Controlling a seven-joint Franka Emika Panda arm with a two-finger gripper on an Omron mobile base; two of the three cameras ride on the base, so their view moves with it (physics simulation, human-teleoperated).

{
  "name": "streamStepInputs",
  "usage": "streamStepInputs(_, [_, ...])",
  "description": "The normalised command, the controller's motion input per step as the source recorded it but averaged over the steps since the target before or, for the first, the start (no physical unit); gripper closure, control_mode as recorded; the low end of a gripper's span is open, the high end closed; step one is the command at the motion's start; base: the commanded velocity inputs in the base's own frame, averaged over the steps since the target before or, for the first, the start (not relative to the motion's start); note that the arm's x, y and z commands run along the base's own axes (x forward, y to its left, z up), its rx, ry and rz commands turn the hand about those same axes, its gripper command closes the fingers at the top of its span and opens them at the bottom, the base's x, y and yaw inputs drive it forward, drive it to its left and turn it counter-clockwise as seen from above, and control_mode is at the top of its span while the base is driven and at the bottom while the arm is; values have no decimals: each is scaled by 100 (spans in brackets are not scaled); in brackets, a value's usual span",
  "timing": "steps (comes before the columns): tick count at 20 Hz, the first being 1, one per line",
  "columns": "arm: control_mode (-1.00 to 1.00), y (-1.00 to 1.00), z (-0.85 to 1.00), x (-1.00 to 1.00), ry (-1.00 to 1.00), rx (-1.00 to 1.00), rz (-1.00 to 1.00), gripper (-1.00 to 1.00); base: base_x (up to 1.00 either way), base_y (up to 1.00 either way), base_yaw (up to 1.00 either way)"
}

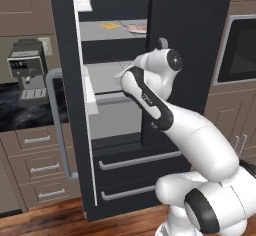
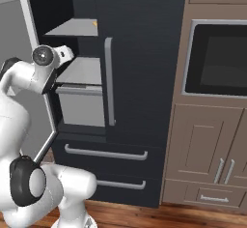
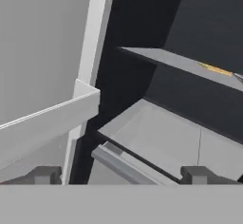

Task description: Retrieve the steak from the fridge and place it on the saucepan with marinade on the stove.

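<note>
Left base view: fridge (image 1: 190, 55) stood with its left door swung wide, grey shelves exposed. Upper shelf carried a flat orange-yellow item (image 1: 109, 25) and, just beside it to the right, the steak (image 1: 136, 28), a pinkish slab partly cut off by the shut right door. My arm reached toward the middle shelf; my wrist hid the end effector.

Right base view: same fridge from the other side. Upper shelf showed edge-on with an orange speck at its corner; steak hidden.

Hand view: end effector (image 3: 121, 174) had fingertips spread wide, nothing between them, facing the middle shelf. Step in hand, as I judged: reaching for the right door's handle. Next move called for moving right to grasp the handle.
</note>
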Motion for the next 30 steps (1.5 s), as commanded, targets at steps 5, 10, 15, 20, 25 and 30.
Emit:
streamStepInputs(5, [-100, -27, 10, 51, 9, -13, -35, -100, 0, 0, 0])
streamStepInputs(10, [-100, -48, 2, 16, 9, -7, -34, -100, 0, 0, 0])
streamStepInputs(15, [-100, -49, 0, -24, 8, 1, -9, -100, 0, 0, 0])
streamStepInputs(20, [-100, -61, 0, -30, 1, 8, 0, -100, 0, 0, 0])
streamStepInputs(25, [-100, -71, 0, -1, 0, 11, 0, -100, 0, 0, 0])
streamStepInputs(30, [-100, -62, 0, 0, 1, 21, 0, -100, 0, 0, 0])
